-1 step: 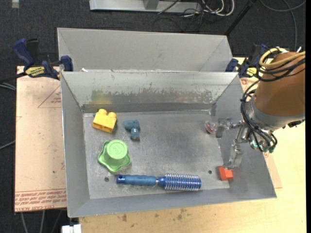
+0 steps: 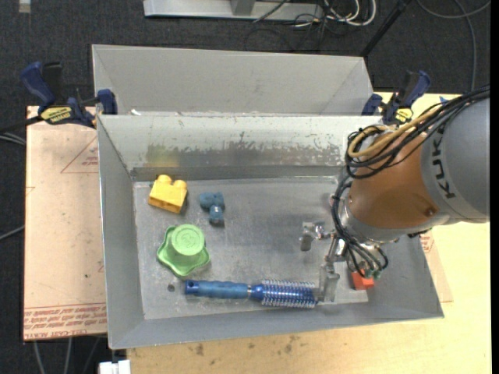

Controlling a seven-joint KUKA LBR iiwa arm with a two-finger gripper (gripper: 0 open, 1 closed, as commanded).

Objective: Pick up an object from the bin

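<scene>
My gripper [image 2: 320, 260] hangs low over the right part of the bin floor. Its two metal fingers stand apart, one finger [image 2: 309, 237] toward the middle and the other down by the front wall, with only bare floor between them. It is open. A blue hairbrush [image 2: 253, 292] lies along the front wall, and its bristled head ends right next to the lower finger. A small red-orange piece [image 2: 360, 280] lies just right of the gripper, partly hidden under the wrist cables.
On the left side lie a green cup-like toy [image 2: 184, 249], a yellow building brick [image 2: 168, 192] and a small blue piece [image 2: 212, 206]. The arm's orange cover and cables overhang the bin's right side.
</scene>
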